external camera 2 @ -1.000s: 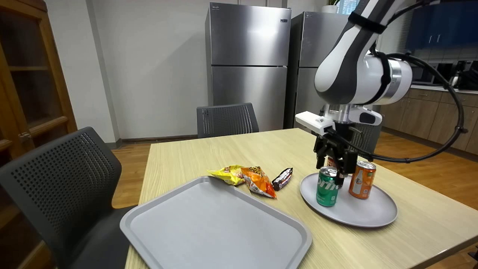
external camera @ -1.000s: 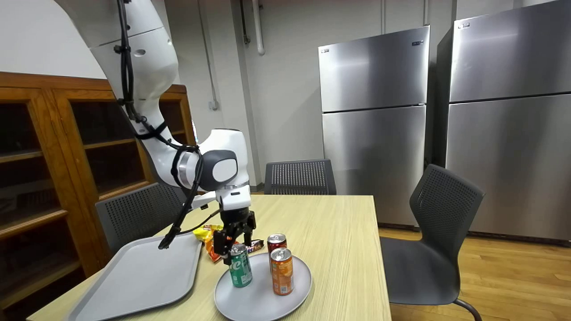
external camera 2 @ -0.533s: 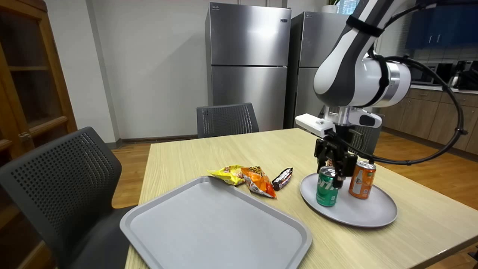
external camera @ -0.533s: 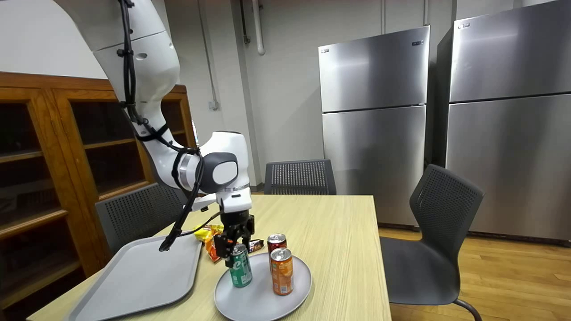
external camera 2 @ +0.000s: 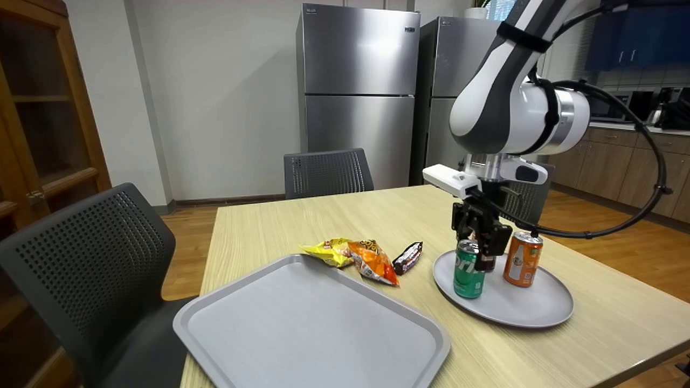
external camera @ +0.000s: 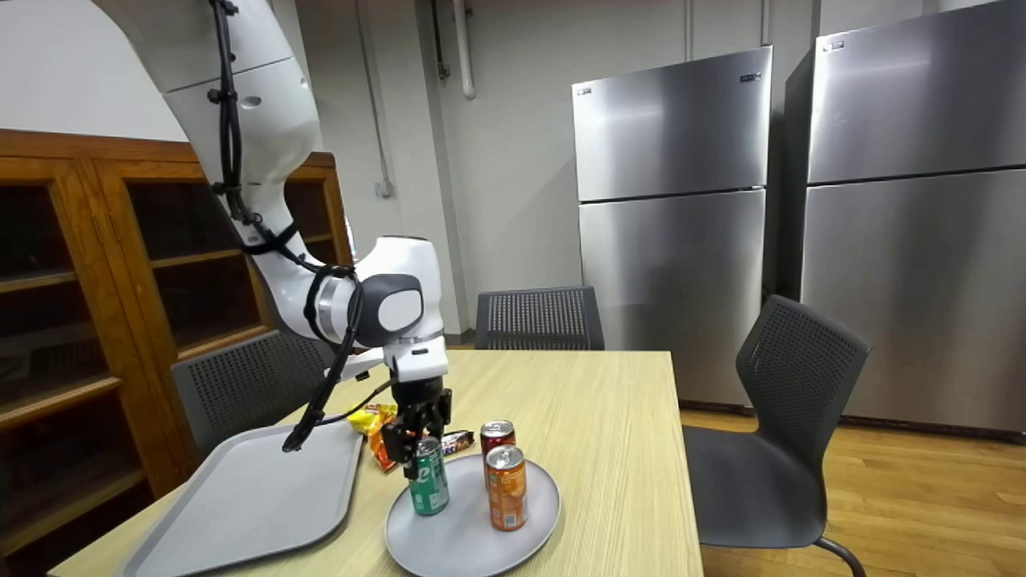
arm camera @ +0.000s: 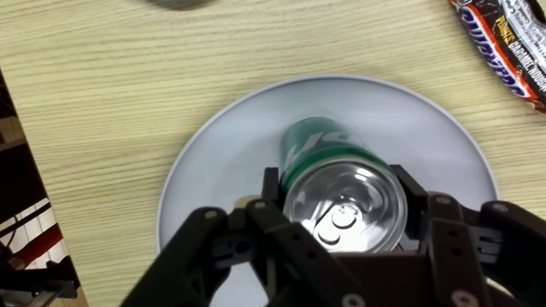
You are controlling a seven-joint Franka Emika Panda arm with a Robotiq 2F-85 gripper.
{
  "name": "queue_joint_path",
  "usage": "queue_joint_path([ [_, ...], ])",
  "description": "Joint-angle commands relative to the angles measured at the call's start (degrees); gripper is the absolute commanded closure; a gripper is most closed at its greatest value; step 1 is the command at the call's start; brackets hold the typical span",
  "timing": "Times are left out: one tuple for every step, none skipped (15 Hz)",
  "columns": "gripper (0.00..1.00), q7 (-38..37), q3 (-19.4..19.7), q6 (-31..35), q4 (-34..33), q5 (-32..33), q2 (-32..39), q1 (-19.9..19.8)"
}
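Note:
In the wrist view my gripper (arm camera: 341, 185) has its black pads against both sides of a green soda can (arm camera: 318, 138), near the silver lid. That green can (external camera: 430, 489) stands upright on a round grey plate (external camera: 473, 553), close to the rim. An orange can (external camera: 507, 494) and a dark red can (external camera: 497, 433) share the plate, apart from the green one. In an exterior view the gripper partly covers the green can (external camera 2: 468, 280) and hides most of the dark red can; the orange can (external camera 2: 522, 261) is plain to see.
A large grey tray (external camera 2: 312, 328) lies beside the plate. Near its corner are a yellow bag (external camera 2: 330, 252), an orange bag (external camera 2: 372, 264) and a Snickers bar (external camera 2: 408, 257). Dark chairs (external camera: 539, 320) surround the wooden table (external camera: 609, 449).
The fingers have closed in on the green can. Gripper and green can have moved slightly left together in both exterior views. The other cans, plate and tray have stayed put.

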State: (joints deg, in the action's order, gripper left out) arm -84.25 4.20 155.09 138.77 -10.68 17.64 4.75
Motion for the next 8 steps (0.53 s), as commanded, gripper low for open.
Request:
queue_joint_path([
  [0.62, -0.6, 0.3, -0.7, 1.0, 2.2, -2.9, 1.8],
  [0.62, -0.8, 0.3, -0.7, 1.2, 2.9, -3.4, 2.4],
  [0.62, -1.2, 0.4, -0.6, 1.4, 3.9, -3.9, 3.1],
  [0.62, -1.6, 0.5, -0.7, 1.6, 5.0, -4.5, 3.7],
  [0.62, -1.8, 0.5, -0.7, 1.6, 5.9, -5.0, 4.3],
  [0.62, -2.1, 0.4, -0.8, 1.6, 6.9, -5.4, 4.9],
  [0.62, -2.3, 0.1, -1.0, 1.4, 7.8, -5.8, 5.4],
  [0.62, -2.3, -0.2, -1.1, 1.3, 8.4, -6.2, 5.8],
])
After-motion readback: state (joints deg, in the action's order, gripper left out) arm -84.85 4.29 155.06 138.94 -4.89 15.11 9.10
